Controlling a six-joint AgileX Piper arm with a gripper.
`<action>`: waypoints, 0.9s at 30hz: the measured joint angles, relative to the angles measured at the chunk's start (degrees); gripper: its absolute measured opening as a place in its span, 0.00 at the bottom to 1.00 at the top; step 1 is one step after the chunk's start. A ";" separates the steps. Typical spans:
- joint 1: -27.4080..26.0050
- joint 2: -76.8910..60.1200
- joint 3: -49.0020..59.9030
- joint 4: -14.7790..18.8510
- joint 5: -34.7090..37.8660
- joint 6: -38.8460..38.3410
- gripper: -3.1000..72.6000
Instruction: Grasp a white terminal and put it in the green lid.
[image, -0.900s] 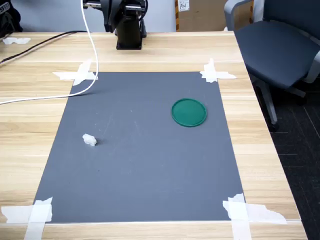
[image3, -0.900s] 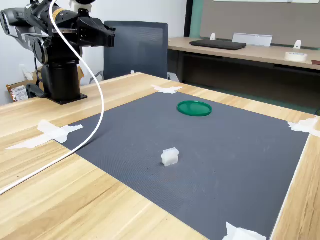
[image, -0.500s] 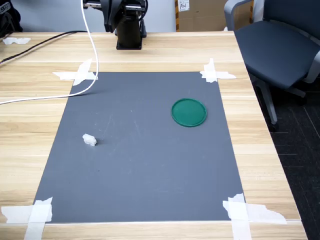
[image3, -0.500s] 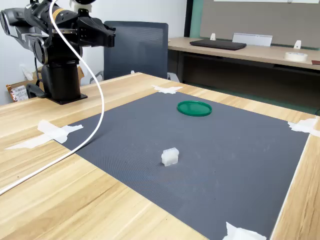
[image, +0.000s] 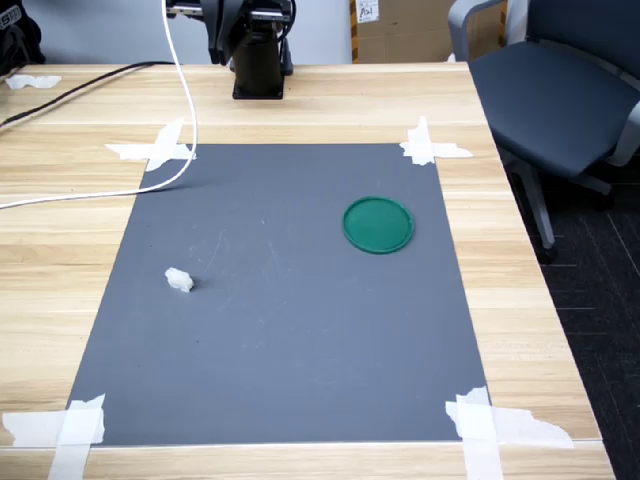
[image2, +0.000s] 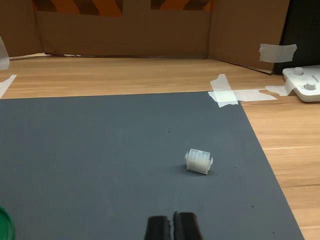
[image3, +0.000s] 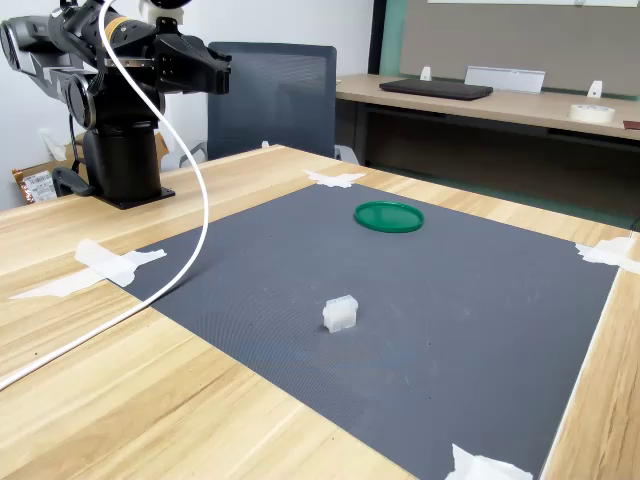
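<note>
Nothing of the task is done yet, as far as the views show: the grasp, the carry and the drop into the lid all remain.

Going left to right in the first exterior view, the white terminal lies alone on the dark grey mat, near its left edge, and the green lid sits well apart from it toward the mat's right side, with nothing in it. The arm is folded up over its base at the far edge of the wooden table, well away from both. In the wrist view the gripper shows only its two dark fingertips, pressed together with nothing between them, and the terminal rests on the mat ahead of them, untouched.

Counted: one white terminal, one green lid, one mat, four taped corners of white tape, and one white cable trailing across the table on the first exterior view's left.
</note>
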 joint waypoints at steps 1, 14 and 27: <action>0.00 0.00 0.00 0.00 0.00 0.00 0.01; 0.00 9.21 -3.36 0.04 -0.04 0.00 0.01; 0.00 27.78 -13.89 -1.17 -0.07 -4.83 0.00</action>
